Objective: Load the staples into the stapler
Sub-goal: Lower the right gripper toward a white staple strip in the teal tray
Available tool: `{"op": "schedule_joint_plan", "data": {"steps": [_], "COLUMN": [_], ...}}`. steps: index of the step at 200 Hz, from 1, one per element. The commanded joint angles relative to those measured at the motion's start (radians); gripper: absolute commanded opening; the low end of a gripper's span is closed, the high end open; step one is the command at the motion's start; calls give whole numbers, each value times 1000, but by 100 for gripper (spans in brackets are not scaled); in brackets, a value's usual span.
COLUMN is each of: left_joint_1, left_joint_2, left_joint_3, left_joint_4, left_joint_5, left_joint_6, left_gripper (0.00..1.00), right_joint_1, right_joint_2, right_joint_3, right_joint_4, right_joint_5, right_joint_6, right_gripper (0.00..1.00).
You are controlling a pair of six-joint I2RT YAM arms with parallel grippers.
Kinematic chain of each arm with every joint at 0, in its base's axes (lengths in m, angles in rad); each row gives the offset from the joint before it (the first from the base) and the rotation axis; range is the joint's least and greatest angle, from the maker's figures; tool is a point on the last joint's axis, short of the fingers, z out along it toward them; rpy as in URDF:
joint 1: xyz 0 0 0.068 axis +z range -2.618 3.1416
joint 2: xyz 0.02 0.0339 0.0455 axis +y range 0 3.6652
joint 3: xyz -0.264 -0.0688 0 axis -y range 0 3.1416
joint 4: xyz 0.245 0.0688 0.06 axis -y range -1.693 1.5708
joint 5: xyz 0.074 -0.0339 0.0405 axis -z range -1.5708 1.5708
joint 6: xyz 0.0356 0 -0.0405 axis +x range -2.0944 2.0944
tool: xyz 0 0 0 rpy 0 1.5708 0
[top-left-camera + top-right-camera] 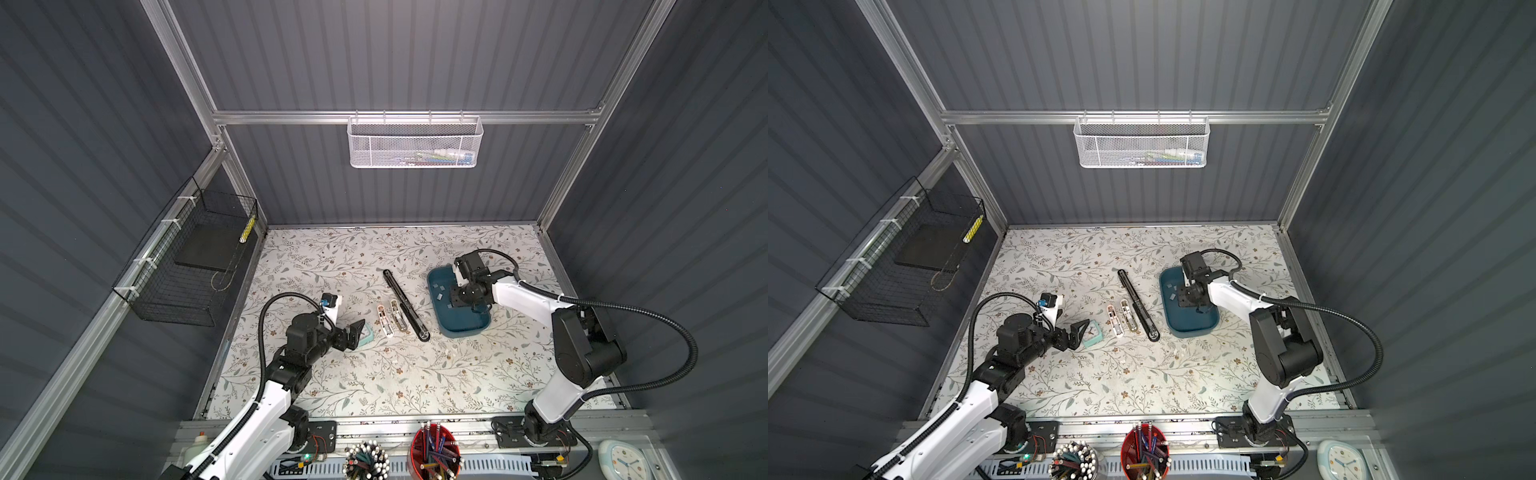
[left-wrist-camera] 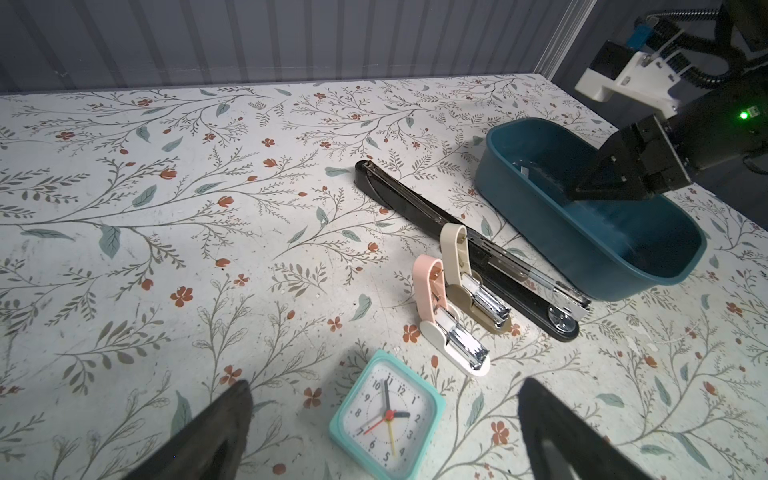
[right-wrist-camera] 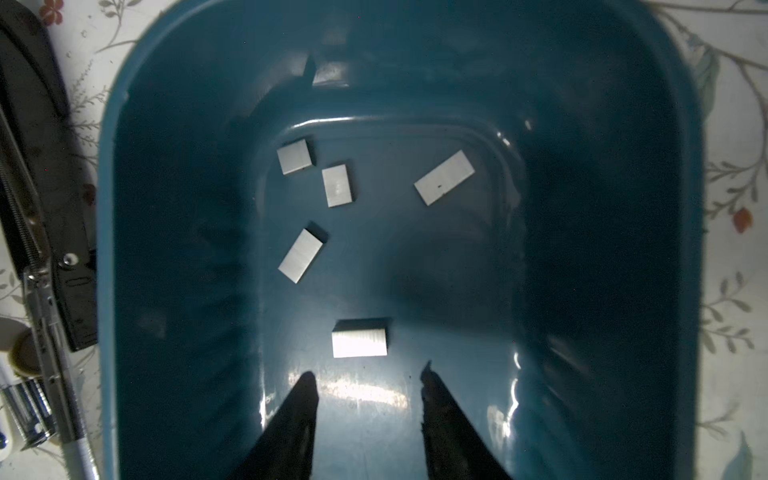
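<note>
A floral tabletop (image 1: 374,374) sits inside grey ribbed walls. On it, a teal bin (image 3: 124,208) holds the staples (image 3: 338,185); 5 grey strips lie flat on its floor. The right end effector (image 3: 368,370) hangs inside the bin, jaws parted and empty, just short of the nearest strip (image 3: 359,344). The left end effector (image 2: 385,385) is spread wide above a mint clock (image 2: 386,419). Beside the bin lie a long black stapler (image 2: 457,245), a beige stapler (image 2: 469,282) and a pink stapler (image 2: 440,316).
</note>
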Motion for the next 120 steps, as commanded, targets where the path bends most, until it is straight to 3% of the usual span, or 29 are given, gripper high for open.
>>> {"op": "schedule_joint_plan", "data": {"steps": [1,69,120], "left_joint_1": [6,5,5], "left_joint_2": [-6,13,3], "left_joint_3": [12,18,16], "left_joint_4": [7,12,10], "left_joint_5": [-7,3,-4], "left_joint_6": [21,21,21], "left_gripper": [100,100,100], "right_joint_1": [4,-2,-14], "right_joint_2": [-18,13,61], "right_joint_3": [-32,-91,-67], "right_joint_4": [-18,87,114], "right_joint_5": [-15,-109,-101], "right_joint_6": [99,224,243], "right_gripper": [44,49,49]}}
